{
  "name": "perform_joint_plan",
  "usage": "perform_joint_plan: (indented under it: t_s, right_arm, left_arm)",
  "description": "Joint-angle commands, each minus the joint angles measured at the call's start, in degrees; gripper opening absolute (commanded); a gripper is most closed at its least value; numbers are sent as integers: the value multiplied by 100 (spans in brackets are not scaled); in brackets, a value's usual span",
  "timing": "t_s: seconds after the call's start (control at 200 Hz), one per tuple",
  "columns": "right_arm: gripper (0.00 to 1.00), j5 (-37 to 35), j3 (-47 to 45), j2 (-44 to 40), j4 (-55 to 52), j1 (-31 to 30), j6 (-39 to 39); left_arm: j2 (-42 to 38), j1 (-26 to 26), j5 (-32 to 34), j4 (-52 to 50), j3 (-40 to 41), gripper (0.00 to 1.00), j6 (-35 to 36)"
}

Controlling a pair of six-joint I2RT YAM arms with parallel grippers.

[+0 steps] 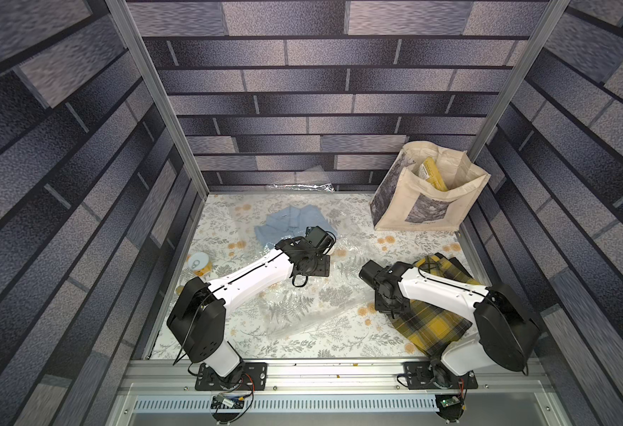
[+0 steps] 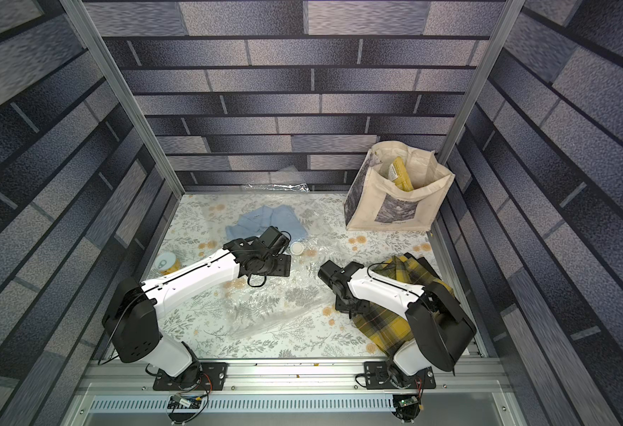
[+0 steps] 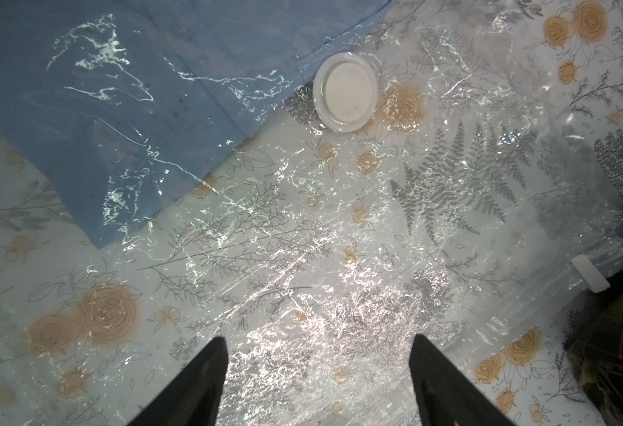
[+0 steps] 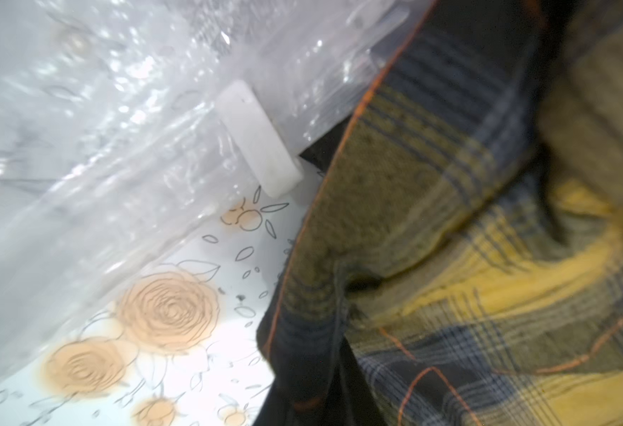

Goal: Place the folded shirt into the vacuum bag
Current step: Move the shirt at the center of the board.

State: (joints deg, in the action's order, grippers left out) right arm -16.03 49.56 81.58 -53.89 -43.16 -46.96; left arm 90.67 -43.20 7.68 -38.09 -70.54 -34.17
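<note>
The vacuum bag [image 1: 295, 306] [image 2: 265, 306] lies flat and crinkly across the middle of the flowered table. Its round white valve cap [image 2: 297, 248] [image 3: 345, 96] sits at the far part, and a white slider clip [image 3: 590, 274] [image 4: 260, 140] at the edge nearest the right arm. A folded yellow plaid shirt [image 1: 431, 321] [image 4: 487, 258] lies at the right, beside that edge. My right gripper [image 4: 310, 369] is shut on the shirt's dark hem. My left gripper [image 3: 319, 337] hangs open well above the plastic, holding nothing. A light blue shirt [image 1: 288, 225] [image 3: 118, 110] shows through the bag's far end.
A beige tote bag [image 1: 424, 199] with yellow items stands at the back right corner. A yellow tin [image 1: 199, 262] with a pull-tab lid sits near the left wall. Crumpled clear plastic [image 1: 302, 186] lies against the back wall. Metal frame rails bound the table.
</note>
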Motion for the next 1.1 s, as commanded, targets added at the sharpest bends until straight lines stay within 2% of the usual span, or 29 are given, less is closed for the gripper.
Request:
perform_joint_plan:
  t_s: [0.0,0.195,0.301,0.386,0.526,0.661,0.746,0.867,1.002,1.097]
  right_arm:
    - [10,157,209,-555,-491,109,273]
    - [0,395,969,-1002,-998,470,846]
    - [0,576,1864,-799,-1321,475,1056]
    - [0,950,2253,-585,-1166,475,1102]
    - [1,1670,2569,-33,-291,445,661]
    - [0,1530,3200,662,282,448,158]
    - [0,1707,3405,1134,871,448,-323]
    - [4,1742,3623,1811,1499,440,-918]
    - [11,1569,4154,2495,1547,478,-853]
    - [24,1878,4369,2853,1527,526,-679]
  left_arm:
    - [-87,-48,-56,37,58,80,-42]
    - [-75,-119,-56,5,-53,80,-11]
    - [-123,-121,-43,-18,-43,80,-1]
    - [-159,-119,-29,-31,-46,80,7]
    - [-217,-123,-38,37,-21,80,7]
    - [-285,-84,-53,7,-10,80,41]
    - [-375,-31,-130,34,44,80,36]
    - [-546,185,-574,332,272,79,-46]
    - [-873,740,-1483,1021,856,78,-421]
    - [-1011,992,-1780,1217,1094,78,-498]
